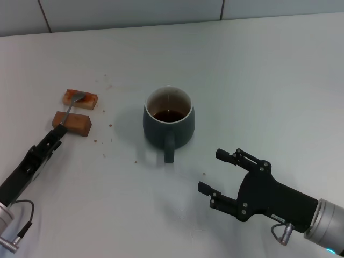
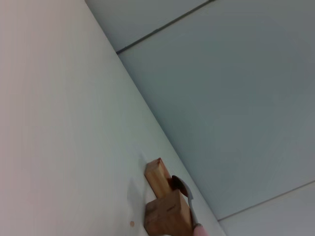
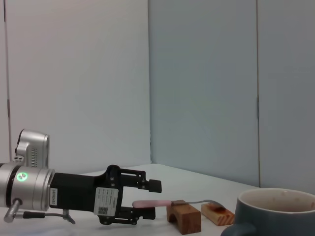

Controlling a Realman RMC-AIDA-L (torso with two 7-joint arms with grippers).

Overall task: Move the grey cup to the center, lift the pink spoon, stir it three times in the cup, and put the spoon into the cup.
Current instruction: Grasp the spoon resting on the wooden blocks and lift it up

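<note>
I see the cup (image 1: pixel 169 122) mid-table with its handle toward me, and the right gripper (image 1: pixel 221 173) just short of it, fingers spread wide and holding nothing. The spoon (image 1: pixel 70 109) bridges 2 blocks (image 1: pixel 76 111) well left of the cup. Its long axis runs straight toward the left gripper (image 3: pixel 150 200), the nearer one, whose open fingers bracket the pink handle without visibly pinching.

I see a glossy ceramic grey cup (image 1: pixel 169 121), raw wooden blocks (image 1: pixel 72 123), a smooth matt white desk (image 1: pixel 258 80), and my matt black gripper (image 1: pixel 219 173).
</note>
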